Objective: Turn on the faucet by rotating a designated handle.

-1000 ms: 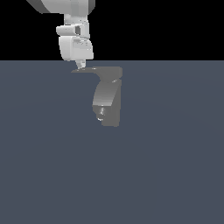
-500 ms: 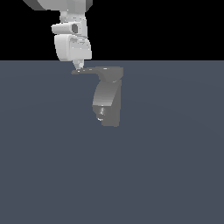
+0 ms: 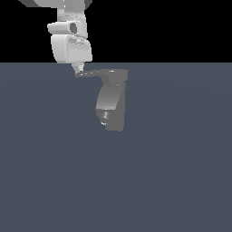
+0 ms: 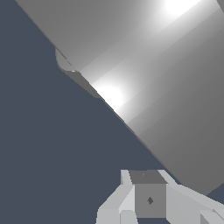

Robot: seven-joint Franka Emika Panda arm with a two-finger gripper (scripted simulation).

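gripper (image 3: pixel 77 69) sits at the exterior view's left, tips at the handle (image 3: pixel 93 73) end; can't tell if spread or pinched. handle runs right to the faucet (image 3: pixel 112 102), mid-scene. imo push near the tip, steady sideways sweep, w/o slipping off.

**Gripper at the handle's tip**

The faucet (image 3: pixel 111 106) stood on the floor (image 3: pixel 172 181). Its handle (image 3: pixel 97 73) stuck out from the top toward the exterior view's left. The gripper (image 3: pixel 78 69) hung above, meeting that handle's pointed end.
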